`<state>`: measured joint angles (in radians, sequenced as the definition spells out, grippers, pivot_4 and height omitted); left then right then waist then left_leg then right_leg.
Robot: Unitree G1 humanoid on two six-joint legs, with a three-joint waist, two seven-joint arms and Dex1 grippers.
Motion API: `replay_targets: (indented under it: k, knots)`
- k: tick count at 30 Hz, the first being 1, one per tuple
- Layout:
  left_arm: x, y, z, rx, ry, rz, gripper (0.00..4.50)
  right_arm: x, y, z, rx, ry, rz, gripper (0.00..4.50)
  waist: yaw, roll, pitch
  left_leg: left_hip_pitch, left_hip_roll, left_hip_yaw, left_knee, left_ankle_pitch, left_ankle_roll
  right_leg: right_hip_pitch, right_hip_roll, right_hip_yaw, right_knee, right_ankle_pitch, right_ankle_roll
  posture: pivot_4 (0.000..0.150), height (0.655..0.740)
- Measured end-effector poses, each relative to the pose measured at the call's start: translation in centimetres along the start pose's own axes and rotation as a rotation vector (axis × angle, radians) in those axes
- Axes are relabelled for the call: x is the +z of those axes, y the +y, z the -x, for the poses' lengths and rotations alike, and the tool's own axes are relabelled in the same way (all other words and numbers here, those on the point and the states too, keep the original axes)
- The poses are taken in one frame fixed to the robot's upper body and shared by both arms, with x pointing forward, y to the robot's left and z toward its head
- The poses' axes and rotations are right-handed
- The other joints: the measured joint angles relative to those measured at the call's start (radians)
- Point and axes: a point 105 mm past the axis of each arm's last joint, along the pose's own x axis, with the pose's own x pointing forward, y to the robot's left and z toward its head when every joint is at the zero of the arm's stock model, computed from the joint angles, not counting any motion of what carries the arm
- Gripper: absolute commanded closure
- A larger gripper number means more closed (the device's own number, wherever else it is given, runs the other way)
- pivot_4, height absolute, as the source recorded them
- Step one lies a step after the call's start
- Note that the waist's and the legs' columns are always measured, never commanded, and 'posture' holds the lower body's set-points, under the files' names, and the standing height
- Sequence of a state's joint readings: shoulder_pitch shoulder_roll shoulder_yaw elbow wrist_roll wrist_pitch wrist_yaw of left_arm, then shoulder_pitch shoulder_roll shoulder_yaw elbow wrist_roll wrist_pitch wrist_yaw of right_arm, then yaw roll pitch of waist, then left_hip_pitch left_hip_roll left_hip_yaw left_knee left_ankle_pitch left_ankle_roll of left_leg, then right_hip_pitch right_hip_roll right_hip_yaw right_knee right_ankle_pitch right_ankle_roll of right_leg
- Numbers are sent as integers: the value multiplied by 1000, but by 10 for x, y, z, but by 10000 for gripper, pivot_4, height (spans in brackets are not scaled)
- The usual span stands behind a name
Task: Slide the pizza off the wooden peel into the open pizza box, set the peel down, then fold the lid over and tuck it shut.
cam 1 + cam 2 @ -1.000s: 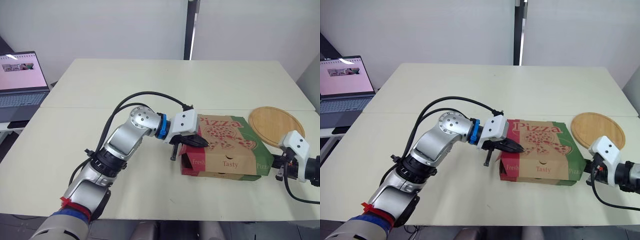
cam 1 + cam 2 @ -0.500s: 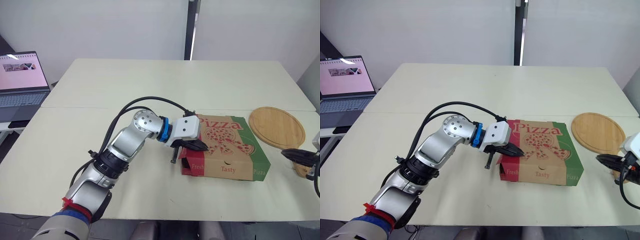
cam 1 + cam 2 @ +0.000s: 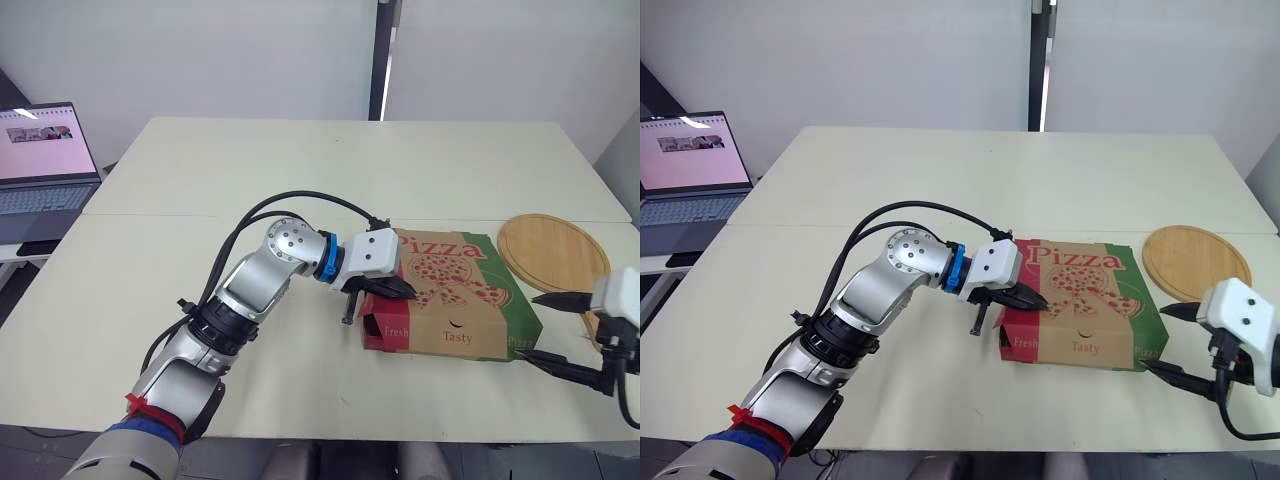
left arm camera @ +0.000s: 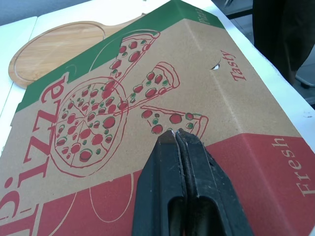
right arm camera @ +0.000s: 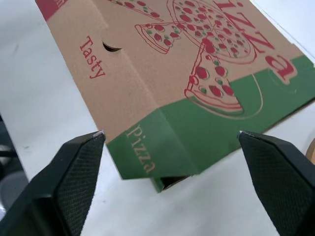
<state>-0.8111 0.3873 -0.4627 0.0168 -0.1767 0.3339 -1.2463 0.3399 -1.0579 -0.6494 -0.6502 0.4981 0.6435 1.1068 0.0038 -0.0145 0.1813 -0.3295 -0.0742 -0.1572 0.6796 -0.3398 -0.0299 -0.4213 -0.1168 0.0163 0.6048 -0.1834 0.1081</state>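
Right gripper point(image 3: 1158, 340) has returned, jaws spread wide, facing the pizza box point(image 3: 455, 330) at its green corner. Left gripper point(image 3: 405, 291), jaws closed, rests on the lid point(image 4: 147, 73). Step in hand: tucking. Next: press that corner shut.

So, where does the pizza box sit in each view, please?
Left eye view: pizza box, right of centre, left hand over it.
Right eye view: box, same place.
Left wrist view: lid under the shut hand.
Right wrist view: green corner facing the open right hand.
Shared landmark: Tasty lettering.
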Motion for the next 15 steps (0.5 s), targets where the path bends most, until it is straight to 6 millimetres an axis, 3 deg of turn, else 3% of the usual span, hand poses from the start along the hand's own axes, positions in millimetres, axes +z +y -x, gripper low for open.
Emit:
replay_targets:
  k: [15]
  knots:
    - [1, -1, 0, -9, -4, 2, 45000, -3, -21, -23, -75, -4, 184, 128, -2, 0, 0, 0, 0, 0, 0, 1, -2, 0, 0, 0, 0, 2, -3, 1500, 7400]
